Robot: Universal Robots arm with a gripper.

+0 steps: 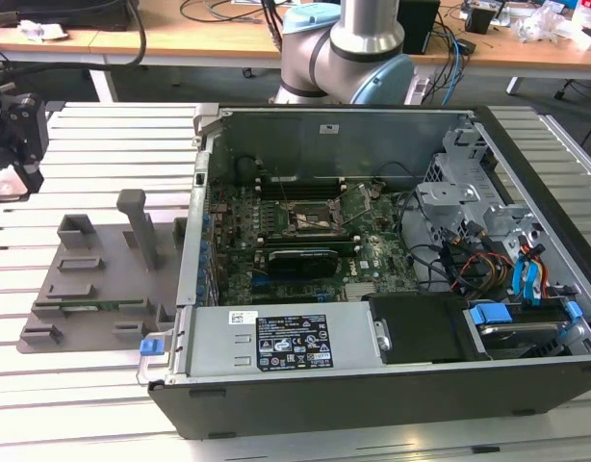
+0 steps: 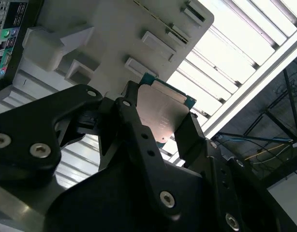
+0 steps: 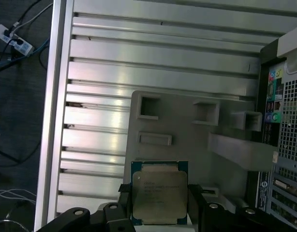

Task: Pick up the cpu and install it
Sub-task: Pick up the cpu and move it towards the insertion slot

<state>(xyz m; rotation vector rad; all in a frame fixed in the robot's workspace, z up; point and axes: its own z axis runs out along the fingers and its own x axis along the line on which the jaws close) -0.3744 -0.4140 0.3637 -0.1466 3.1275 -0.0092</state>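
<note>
Starting at the exterior view's left: the gripper (image 1: 12,168) hangs above the slatted aluminium table (image 1: 103,135), out past the far edge of the grey fixture plate (image 1: 93,279) and well apart from the computer case (image 1: 372,414). It's clamped on the cpu (image 2: 163,113). In both wrist views the chip sits between the two black fingers (image 2: 189,133), pinched by opposite edges, silver lid facing the cameras and the green border peeking out around it. My guess is the edge grip is deliberate, since it keeps the pads off the underside and leaves the chip flat and square for a straight drop later.

In the first wrist view the fixture plate lies behind the chip, off beyond it, with its raised blocks and pockets bare (I can't tell which pocket the chip came out of). So the cpu looks lifted clear, not resting on anything.

Moving right, the case lies on its side with the panel off, which puts the motherboard face up. The socket (image 1: 310,219) sits mid-board, and its metal frame looks open as far as I can tell. Closer to the camera there's the power supply (image 1: 286,337), and loose cables (image 1: 478,265) sit over on the exterior view's right, away from the socket.
</note>
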